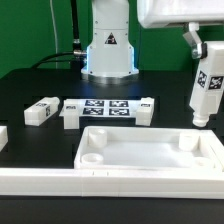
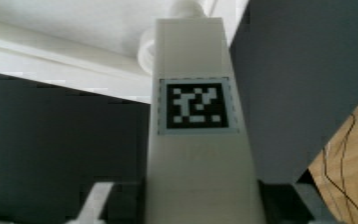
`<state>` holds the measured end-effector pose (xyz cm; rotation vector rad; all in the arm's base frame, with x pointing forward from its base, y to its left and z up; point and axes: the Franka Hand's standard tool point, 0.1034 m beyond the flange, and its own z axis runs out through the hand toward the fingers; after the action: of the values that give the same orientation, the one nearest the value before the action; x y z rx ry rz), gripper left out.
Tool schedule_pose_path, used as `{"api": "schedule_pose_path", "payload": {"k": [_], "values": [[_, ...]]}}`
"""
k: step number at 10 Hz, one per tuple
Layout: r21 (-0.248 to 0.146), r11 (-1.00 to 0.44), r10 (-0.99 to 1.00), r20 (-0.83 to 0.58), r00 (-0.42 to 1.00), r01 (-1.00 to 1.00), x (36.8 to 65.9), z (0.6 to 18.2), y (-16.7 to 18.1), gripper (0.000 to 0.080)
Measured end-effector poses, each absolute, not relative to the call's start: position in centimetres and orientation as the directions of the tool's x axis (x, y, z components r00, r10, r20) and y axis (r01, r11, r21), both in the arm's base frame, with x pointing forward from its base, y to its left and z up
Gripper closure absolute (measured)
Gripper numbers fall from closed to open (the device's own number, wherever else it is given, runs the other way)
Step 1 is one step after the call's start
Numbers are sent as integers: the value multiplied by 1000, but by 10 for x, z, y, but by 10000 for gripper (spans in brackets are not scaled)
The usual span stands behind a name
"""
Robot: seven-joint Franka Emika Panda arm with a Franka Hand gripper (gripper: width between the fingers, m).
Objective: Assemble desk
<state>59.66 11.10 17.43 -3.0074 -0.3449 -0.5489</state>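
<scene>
The desk top (image 1: 140, 133) is a wide white rimmed tray with corner sockets, lying at the front of the black table. My gripper (image 1: 206, 52) is shut on one white square leg (image 1: 206, 90) and holds it upright, its tagged face outward. The leg's lower end hangs just over the tray's far corner on the exterior view's right. In the wrist view the leg (image 2: 197, 140) fills the middle with its tag showing, and my gripper (image 2: 190, 205) clamps it from both sides. Another leg (image 1: 40, 111) lies loose on the exterior view's left.
The marker board (image 1: 106, 109) lies behind the tray in the middle of the table. The robot base (image 1: 108, 50) stands at the back. A long white rail (image 1: 40, 183) runs along the front edge, and a white piece (image 1: 3, 136) shows at the far left edge.
</scene>
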Motion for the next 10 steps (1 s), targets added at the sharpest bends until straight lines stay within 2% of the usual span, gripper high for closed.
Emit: {"api": "schedule_pose_path", "payload": {"k": [3,7,10], "values": [[-22,-972,211,356,910,234,597,174,111,509],[-11,-965,236,389,891,260,640,172,104,509],[-11,-965,237,386,892,261,639,169,105,509]]}}
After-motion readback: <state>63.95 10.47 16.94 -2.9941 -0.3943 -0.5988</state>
